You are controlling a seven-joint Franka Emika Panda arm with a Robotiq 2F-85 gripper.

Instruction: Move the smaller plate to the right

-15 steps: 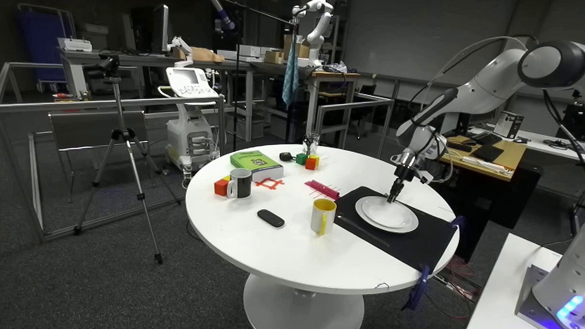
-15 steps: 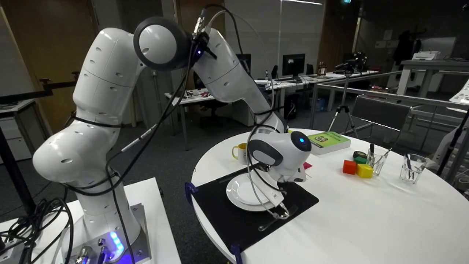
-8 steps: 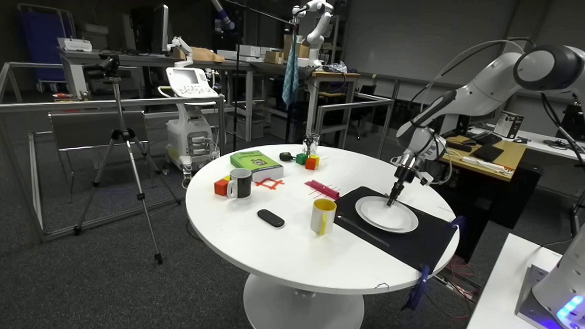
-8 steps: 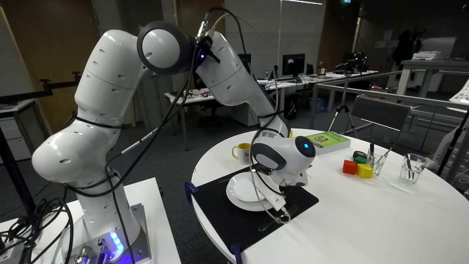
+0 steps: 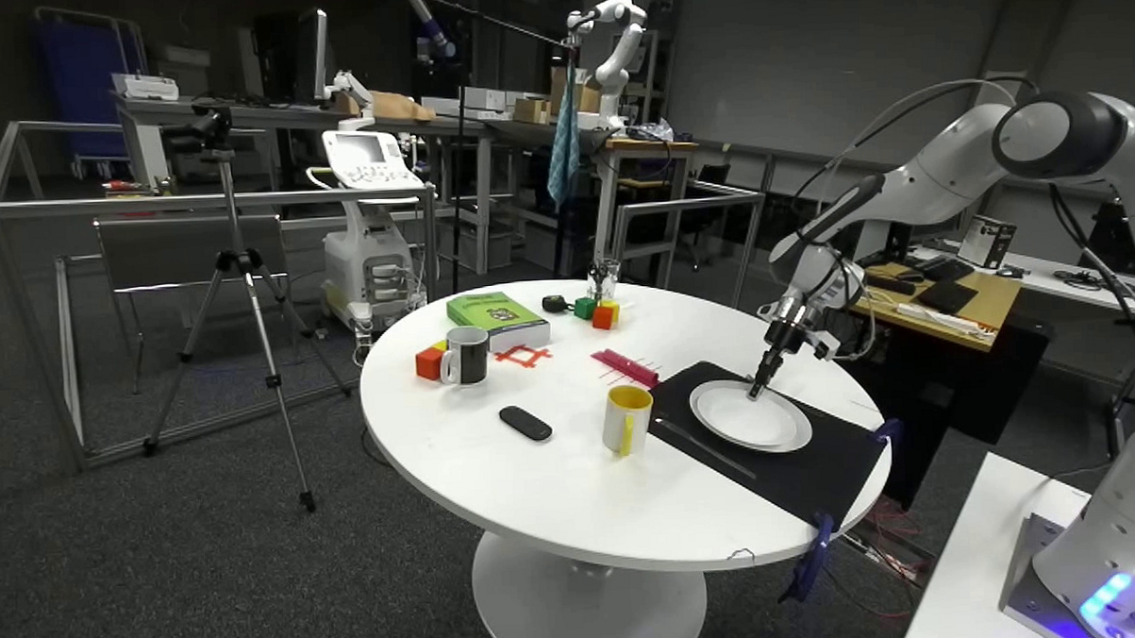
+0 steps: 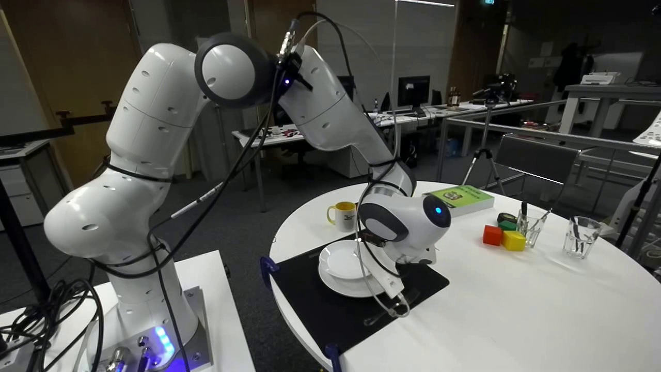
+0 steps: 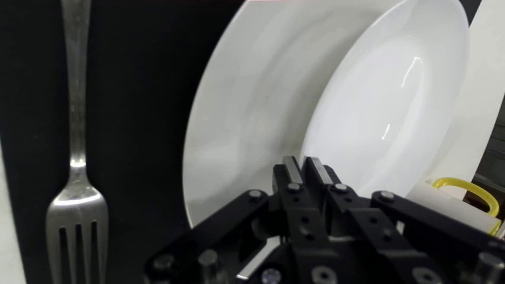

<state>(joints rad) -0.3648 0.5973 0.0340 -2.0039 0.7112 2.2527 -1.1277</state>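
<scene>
The smaller plate [image 7: 378,102], plain white and round, rests on the larger white plate [image 7: 236,118], off centre and seemingly a little tilted. My gripper [image 7: 302,161] is closed on the near rim of the smaller plate, with that rim running in between the fingertips. In an exterior view the gripper [image 5: 755,390] reaches down to the plates from the arm side. Another exterior view shows the smaller plate [image 6: 343,258] over the larger plate [image 6: 341,285]; there the wrist hides the fingers and part of both plates.
Under the plates lies a black mat [image 6: 315,315], held by blue clamps [image 6: 267,269]. A fork [image 7: 77,157] lies beside the larger plate. A yellow-lined mug [image 5: 626,421] stands near the mat. Blocks [image 6: 492,235] and a glass [image 6: 579,237] are farther across the table.
The jaws have come together on the smaller plate's rim. The smaller plate has slid slightly across the larger one, towards the mug side, and the arm has shifted a little with it.
</scene>
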